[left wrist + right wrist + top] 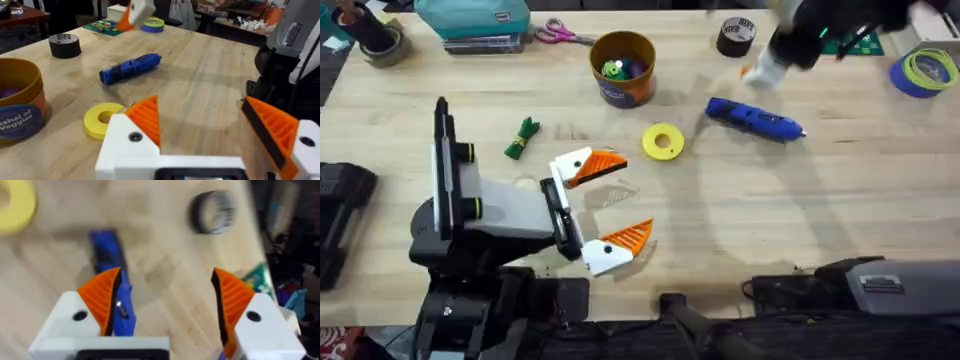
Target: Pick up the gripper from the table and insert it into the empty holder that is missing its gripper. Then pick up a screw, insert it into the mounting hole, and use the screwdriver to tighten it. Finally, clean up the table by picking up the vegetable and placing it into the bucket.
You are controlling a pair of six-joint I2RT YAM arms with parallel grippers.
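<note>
Your blue screwdriver [756, 119] lies on the tabletop [800, 210] right of the yellow disc [663, 141]. Your right tool [165, 305] hovers over it, wide open, empty. Close off-centre and the barrel could roll away. The left tool [605, 205], open and empty, idles; overhead alone shows the vegetable [522, 138].

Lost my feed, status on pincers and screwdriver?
Left pincer open, parked near table edge. Right pincer open, above the screwdriver. Screwdriver lying flat, untouched. Vegetable on the table, outside the bucket.
</note>
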